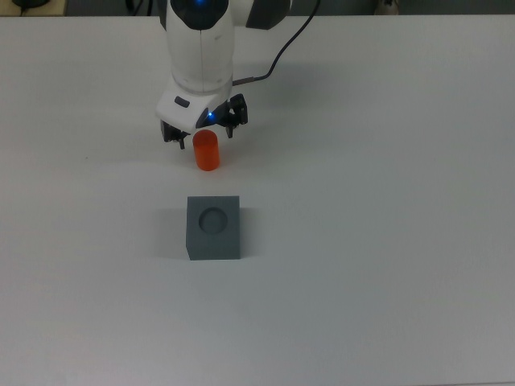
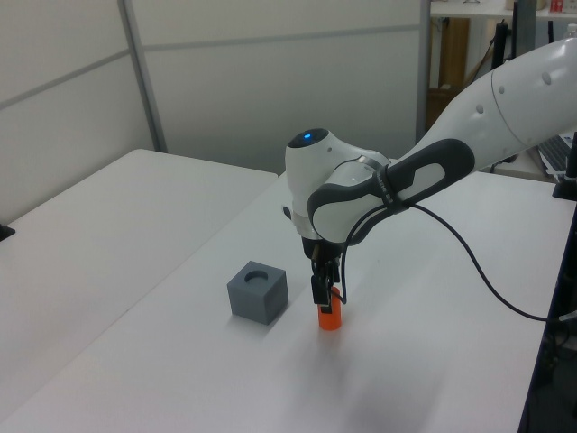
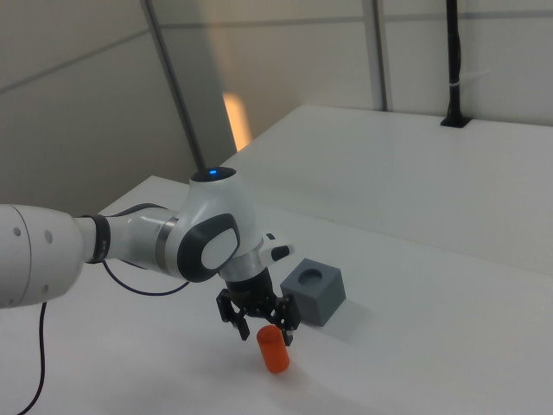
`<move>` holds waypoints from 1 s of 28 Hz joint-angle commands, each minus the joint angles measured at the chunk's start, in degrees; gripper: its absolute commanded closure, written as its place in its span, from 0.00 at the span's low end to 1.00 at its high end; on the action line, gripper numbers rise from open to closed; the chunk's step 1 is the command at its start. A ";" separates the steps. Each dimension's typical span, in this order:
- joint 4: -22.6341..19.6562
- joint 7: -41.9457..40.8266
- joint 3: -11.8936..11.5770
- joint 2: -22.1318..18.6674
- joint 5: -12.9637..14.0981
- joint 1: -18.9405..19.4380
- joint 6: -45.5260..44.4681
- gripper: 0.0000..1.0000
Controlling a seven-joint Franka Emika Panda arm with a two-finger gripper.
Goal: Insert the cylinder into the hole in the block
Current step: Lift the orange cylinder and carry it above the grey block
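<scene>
The bright orange cylinder stands upright on the white table. My gripper is open and low over it, one finger on each side of its upper part. In the right view the gripper straddles the cylinder with a clear gap only on the left side. In the left view the cylinder is partly hidden behind the fingers. The dark grey block sits a short way from the cylinder, toward the top view's bottom, with its round hole empty and facing up. The block is untouched.
A black cable trails from the arm across the table in the left view. A second white table stands to the left view's left. A black pole rises at the far edge in the right view.
</scene>
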 commanded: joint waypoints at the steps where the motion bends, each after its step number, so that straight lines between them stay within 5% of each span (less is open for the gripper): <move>1: 0.00 -0.87 -0.11 0.05 -1.14 0.28 0.98 0.46; 2: 0.08 -0.87 -0.11 -0.04 -1.14 0.28 0.72 0.60; 9: 0.44 -1.57 -0.02 -0.04 -1.06 0.28 0.63 0.98; 17: 6.58 -2.71 0.07 -0.57 0.52 -0.25 -6.56 1.00; 23: 17.73 -4.03 -0.63 -0.13 10.26 -1.82 -13.61 1.00; 28: 23.79 -3.24 -0.81 2.32 12.48 -2.71 -13.52 1.00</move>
